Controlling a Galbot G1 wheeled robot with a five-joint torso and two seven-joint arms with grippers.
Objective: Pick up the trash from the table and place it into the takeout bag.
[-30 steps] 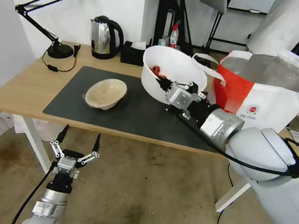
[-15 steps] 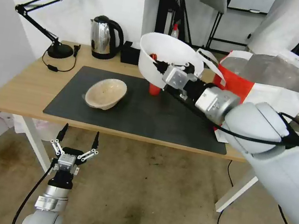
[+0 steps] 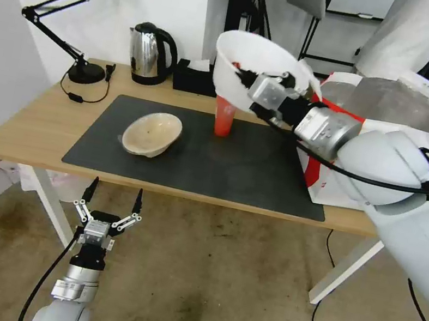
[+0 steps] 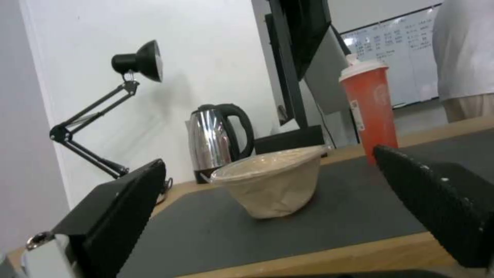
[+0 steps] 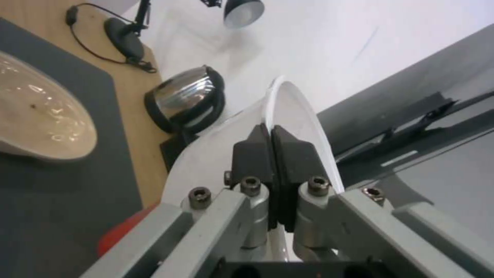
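My right gripper (image 3: 247, 77) is shut on the rim of the large white bowl (image 3: 243, 58), with red scraps inside. It holds the bowl tilted in the air above the back of the table (image 3: 25, 133), just left of the takeout bag (image 3: 390, 136). In the right wrist view the black pads (image 5: 256, 152) pinch the white bowl's rim (image 5: 303, 116). The red cup (image 3: 223, 118) stands on the dark mat under the lifted bowl. The beige bowl (image 3: 151, 133) lies tilted on the mat's left part. My left gripper (image 3: 112, 201) is held open in front of the table's front edge, facing the beige bowl (image 4: 270, 181).
A steel kettle (image 3: 147, 53), a black tissue box (image 3: 191, 78) and a black desk lamp (image 3: 81, 21) stand along the table's back edge. The bag's white strap handle (image 3: 309, 80) hangs close to the held bowl. Cables run across the floor at the right.
The right arm has lifted the white bowl higher and carried it right towards the bag, uncovering the red cup. The left arm has stayed put.
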